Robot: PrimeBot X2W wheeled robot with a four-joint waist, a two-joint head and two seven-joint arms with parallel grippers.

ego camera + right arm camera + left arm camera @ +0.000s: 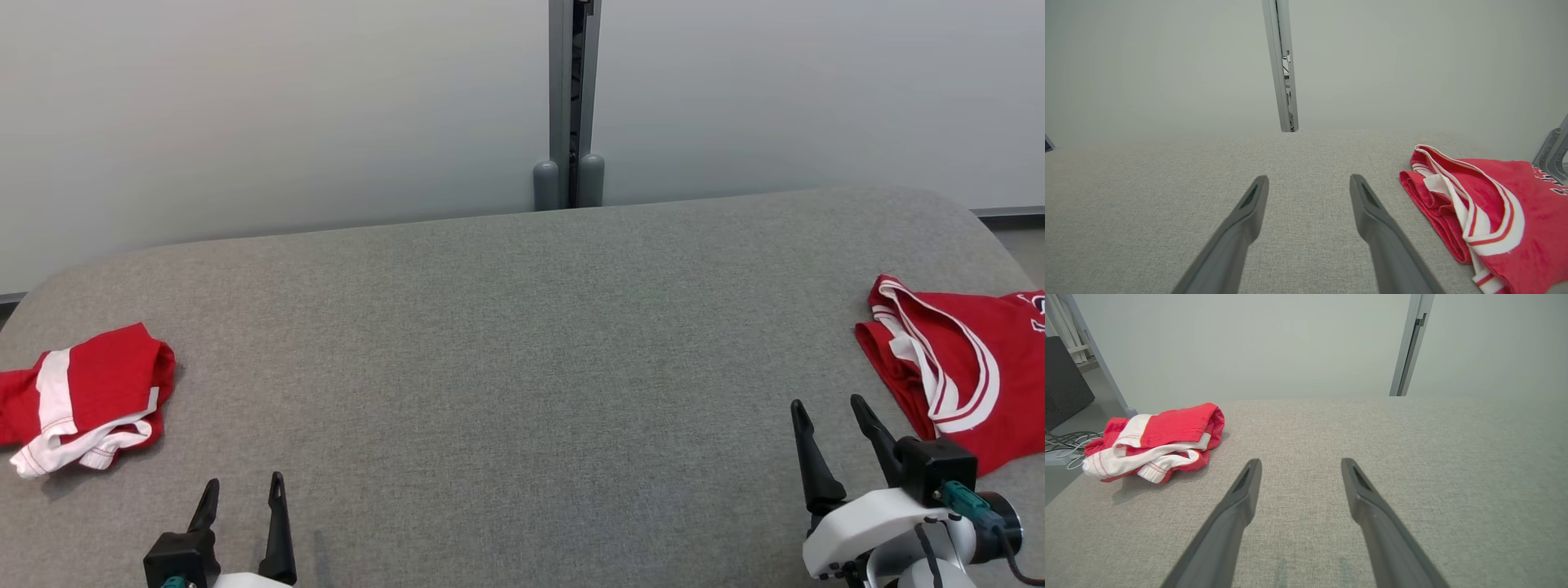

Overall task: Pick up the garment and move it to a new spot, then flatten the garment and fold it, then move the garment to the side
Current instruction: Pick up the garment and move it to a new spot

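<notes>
A two-armed robot faces a grey, cloth-covered tabletop (pixel 522 343) set against a pale wall, with both arms low at the near edge. The left tool (pixel 245 480) hovers just above the cloth with its two dark fingers spread wide and nothing between them. The right tool (pixel 826 403) is also spread wide and empty, with its fingers tilted slightly to the left.

Two red garments lie at opposite ends of the tabletop, well apart, and neither touches a tool. At the far left edge is a crumpled red-and-white bundle (pixel 90 392), heaped on itself with white bands and red stitching showing. From the left wrist it sits ahead and to the left of the fingers (pixel 1301 461). At the right edge a red jersey (pixel 971 367) lies loosely folded, its white-and-red trimmed opening turned upward. Part of it runs past the right edge of the head view. It lies near the right tool, just off to that side of the fingers (pixel 1309 178).

A grey metal post (pixel 571 98) rises behind the middle of the far edge.
</notes>
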